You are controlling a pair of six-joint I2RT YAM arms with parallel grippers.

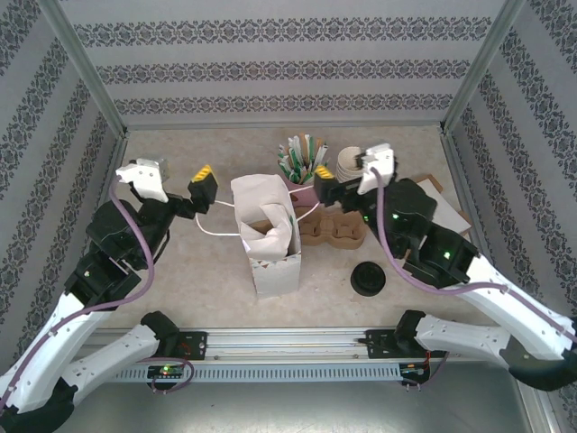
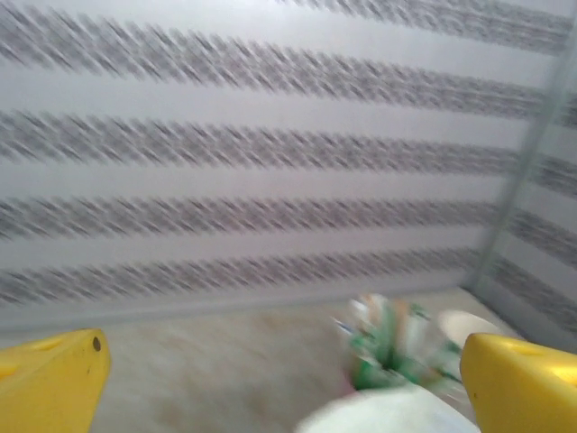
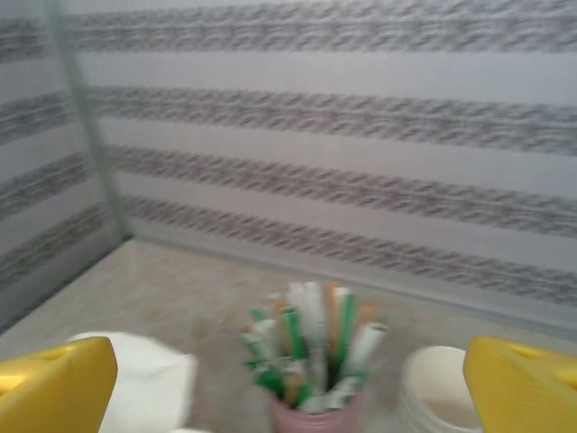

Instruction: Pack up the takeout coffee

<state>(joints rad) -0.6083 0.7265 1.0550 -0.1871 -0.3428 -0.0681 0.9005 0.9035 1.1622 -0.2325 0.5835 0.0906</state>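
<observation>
One takeout coffee, a small cup with a round black lid, stands on the table right of the white paper bag. The bag stands upright at the centre with its mouth open and crumpled white paper inside. My left gripper hangs open to the left of the bag, higher than its rim, holding nothing. In the left wrist view its yellow fingertips stand far apart around the blurred bag top. My right gripper is open and raised behind the brown cup carrier, with nothing between its fingertips.
A pink cup of sachets and stacked white paper cups stand at the back, under the right gripper. A sheet of paper lies at the right. Patterned walls close in the back and both sides.
</observation>
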